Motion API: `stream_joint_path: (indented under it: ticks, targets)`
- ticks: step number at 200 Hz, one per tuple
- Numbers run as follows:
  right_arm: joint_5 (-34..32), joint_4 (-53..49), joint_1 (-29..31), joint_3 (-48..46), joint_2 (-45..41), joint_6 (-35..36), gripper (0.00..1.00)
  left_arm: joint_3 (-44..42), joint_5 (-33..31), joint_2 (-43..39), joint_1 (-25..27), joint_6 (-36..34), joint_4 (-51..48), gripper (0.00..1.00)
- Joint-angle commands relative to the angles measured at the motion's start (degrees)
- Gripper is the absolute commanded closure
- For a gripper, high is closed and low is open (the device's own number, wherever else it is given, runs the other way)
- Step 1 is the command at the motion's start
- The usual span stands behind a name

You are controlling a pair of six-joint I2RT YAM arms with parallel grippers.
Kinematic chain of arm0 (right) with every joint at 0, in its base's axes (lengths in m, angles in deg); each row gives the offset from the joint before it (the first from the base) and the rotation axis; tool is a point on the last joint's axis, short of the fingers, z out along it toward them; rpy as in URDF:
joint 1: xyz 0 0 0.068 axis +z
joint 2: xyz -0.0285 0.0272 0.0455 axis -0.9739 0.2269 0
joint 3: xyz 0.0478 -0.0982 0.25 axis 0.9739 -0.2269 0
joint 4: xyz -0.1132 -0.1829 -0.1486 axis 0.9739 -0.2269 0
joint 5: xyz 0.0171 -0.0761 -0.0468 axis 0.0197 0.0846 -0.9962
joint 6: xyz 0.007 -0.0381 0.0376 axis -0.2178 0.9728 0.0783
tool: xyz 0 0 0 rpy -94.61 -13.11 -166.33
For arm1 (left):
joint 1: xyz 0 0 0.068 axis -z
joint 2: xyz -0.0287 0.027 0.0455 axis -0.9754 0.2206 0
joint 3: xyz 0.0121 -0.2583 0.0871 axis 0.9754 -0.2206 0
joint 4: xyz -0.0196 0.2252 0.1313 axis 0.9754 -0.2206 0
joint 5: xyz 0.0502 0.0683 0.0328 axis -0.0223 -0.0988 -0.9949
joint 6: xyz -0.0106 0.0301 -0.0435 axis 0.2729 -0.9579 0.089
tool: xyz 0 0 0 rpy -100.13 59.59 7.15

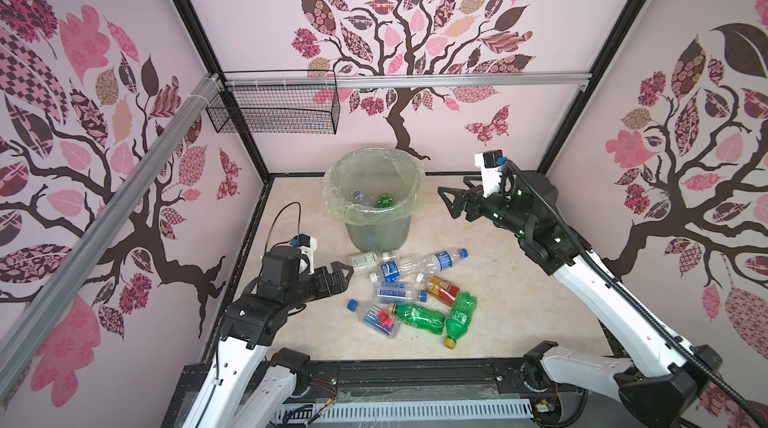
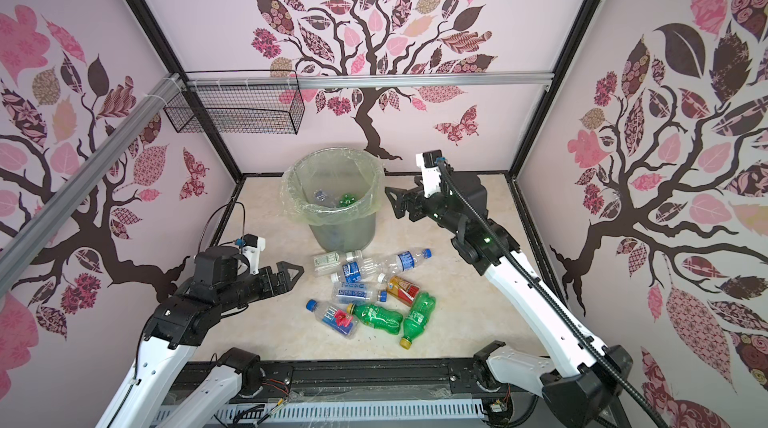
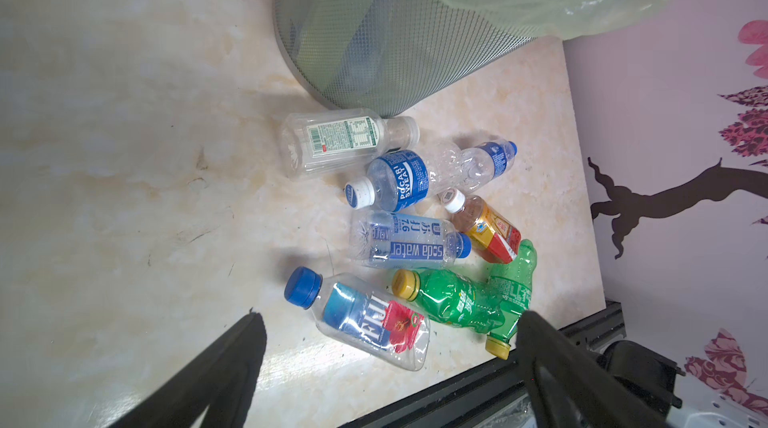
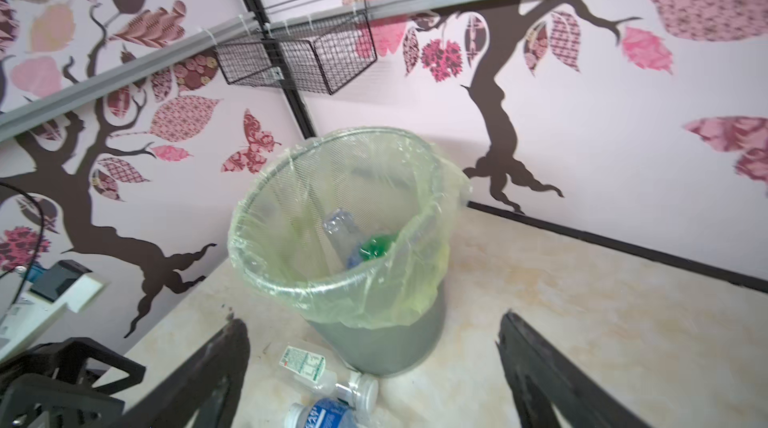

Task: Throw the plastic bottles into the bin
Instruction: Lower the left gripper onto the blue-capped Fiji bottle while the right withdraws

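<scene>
My left arm (image 1: 232, 367) and right arm (image 1: 598, 301) wear white shells on the long links, with black housings at every joint. Small green lights (image 1: 521, 193) glow on the right one. A ribbed black conduit (image 1: 648, 313) follows it; a thin black cable (image 1: 291, 203) loops above the left. Each wrist bears a white camera bracket (image 1: 490, 175). My left gripper (image 1: 343, 277) and right gripper (image 1: 452, 196) have black, triangular, open-frame fingers.
</scene>
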Motion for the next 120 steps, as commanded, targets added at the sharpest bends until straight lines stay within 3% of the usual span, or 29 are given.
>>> stream_joint_path:
  ticks: [1,35,82,120]
  targets:
    - [-7.46,-3.15,-1.24,-6.17,-3.22,-0.01,0.03,0.13,-7.49,1.93,1.76,3.36,-5.79,0.02]
    - [-8.97,-4.52,-2.86,-13.25,-7.58,-2.71,0.03,-3.05,-12.27,-0.26,6.32,12.11,-8.34,0.02]
    - [-12.01,-6.34,-3.13,-16.32,-10.03,-3.34,0.02,-13.21,-16.42,-1.71,19.47,27.11,-0.99,0.02]
    - [-13.25,-6.88,-3.31,-17.05,-10.15,-3.41,0.02,-16.45,-20.04,6.08,29.0,34.92,8.13,0.02]
